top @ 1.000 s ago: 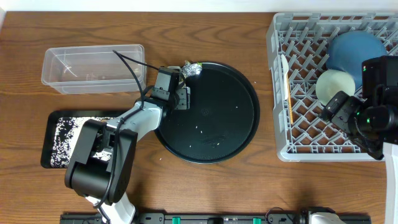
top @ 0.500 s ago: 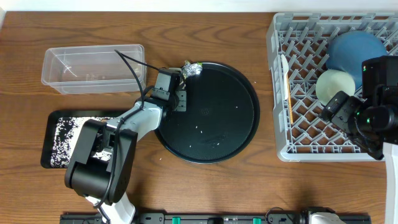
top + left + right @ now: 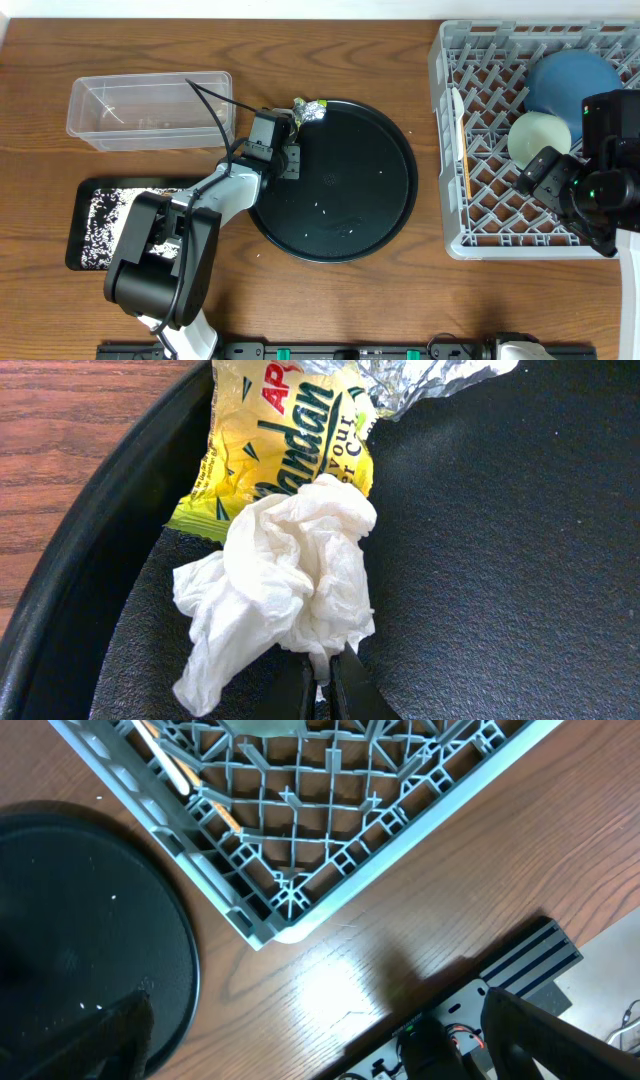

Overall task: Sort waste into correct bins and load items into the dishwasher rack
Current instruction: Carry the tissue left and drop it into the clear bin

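Left gripper (image 3: pixel 322 682) sits low over the far-left edge of the round black tray (image 3: pixel 345 235). Fingers pinched together on the near fringe of the crumpled white paper scrap (image 3: pixel 275 595); the wad rests on the tray floor just inside the rim.

Yellow wrapper (image 3: pixel 285 445) lies directly beyond the paper, touching it and riding up the tray's rim. Silver foil (image 3: pixel 425 378) is at the wrapper's far end, at the rim's far-left edge. A few white grains (image 3: pixel 325 208) are scattered mid-tray.

Clear tub (image 3: pixel 150 108) is far-left on the desk (image 3: pixel 400 295), a small gap from the tray. Shallow black tray (image 3: pixel 80 240) is near-left, its floor covered with white grains.

Grey rack (image 3: pixel 447 200) is far-right. Blue plate (image 3: pixel 570 80) stands among the pegs at its far side, green bowl (image 3: pixel 538 135) just near of it. Chopsticks (image 3: pixel 465 160) lie along the rack's left wall.

Right gripper (image 3: pixel 320 1045) hangs over the rack's near-right part, fingers spread fully wide, nothing between them. Its wrist view shows the rack's near-left corner and bare desk.
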`<state>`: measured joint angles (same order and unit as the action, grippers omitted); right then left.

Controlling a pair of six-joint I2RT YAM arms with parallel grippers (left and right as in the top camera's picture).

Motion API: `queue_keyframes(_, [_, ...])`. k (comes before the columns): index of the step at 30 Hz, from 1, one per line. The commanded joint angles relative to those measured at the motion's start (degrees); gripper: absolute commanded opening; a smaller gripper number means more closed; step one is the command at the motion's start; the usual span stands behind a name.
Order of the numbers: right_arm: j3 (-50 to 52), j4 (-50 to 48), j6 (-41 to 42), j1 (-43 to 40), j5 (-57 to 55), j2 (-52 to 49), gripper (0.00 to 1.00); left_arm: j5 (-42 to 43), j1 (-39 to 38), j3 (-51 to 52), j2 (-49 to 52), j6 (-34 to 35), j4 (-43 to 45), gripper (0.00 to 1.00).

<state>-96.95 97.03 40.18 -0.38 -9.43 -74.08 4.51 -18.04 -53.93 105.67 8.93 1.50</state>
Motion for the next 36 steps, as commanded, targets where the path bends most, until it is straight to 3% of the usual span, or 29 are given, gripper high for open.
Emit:
queue_keyframes(1, [0.0, 0.1, 0.9, -0.4, -0.2, 0.2, 0.99, 0.2, 0.0, -0.7, -1.6, -0.6, -0.4, 0.06])
queue_keyframes(15, [0.0, 0.1, 0.9, -0.4, -0.2, 0.2, 0.99, 4.2, 0.0, -0.7, -20.3, -0.6, -4.2, 0.06])
queue_keyframes(21, [0.0, 0.1, 0.9, -0.4, -0.2, 0.2, 0.99, -5.2, 0.8, -0.7, -26.0, -0.6, -1.1, 0.06])
queue_keyframes(25, [0.0, 0.1, 0.9, -0.4, -0.2, 0.2, 0.99, -10.4, 3.8, -0.7, -25.7, -3.9, 2.0, 0.06])
queue_keyframes(36, [0.0, 0.1, 0.9, -0.4, -0.2, 0.2, 0.99, -6.3, 22.5, -0.8, -15.6, -7.0, 10.4, 0.06])
